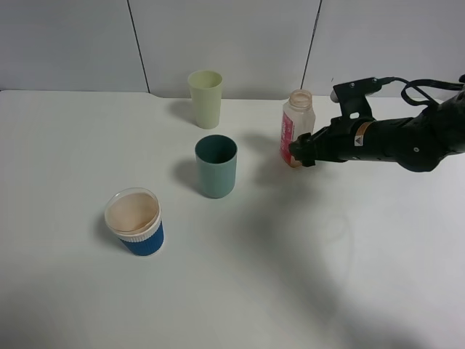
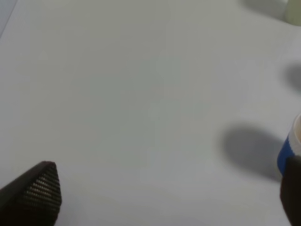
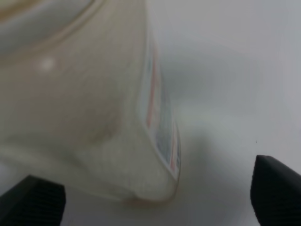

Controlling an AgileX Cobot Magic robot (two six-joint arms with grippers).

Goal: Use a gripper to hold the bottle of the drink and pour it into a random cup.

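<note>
My right gripper [image 1: 299, 154], a black metal claw on a bulky black-wrapped arm with an orange band, reaches in from the right side of the white table [image 1: 305, 276]. Its dark fingers [image 3: 275, 190] stand apart on either side of the small clear plastic bottle with a magenta-pink label [image 1: 297, 128]. In my right wrist view the bottle [image 3: 89, 99] fills most of the picture, blurred, with a clear gap between its label side and one finger; whether the other finger touches it I cannot tell. So the jaws are spread around the bottle's lower part, not clamped on it. The bottle stands upright on the table, far right of centre, its wide neck capless.

To its left, in the far middle, stands a tall pale yellow-green cup [image 1: 205, 98]. Nearer and between that cup and the bottle sits a dark teal cup [image 1: 216, 166]. Nearer still, to the left, is a blue cup with a white rim and a pale peach inside [image 1: 134, 221].

My left gripper [image 2: 160, 197] hovers over bare table, its two dark fingertips [image 2: 40, 188] well apart, empty; the blue cup [image 2: 289, 146] shows at the edge of that view.
</note>
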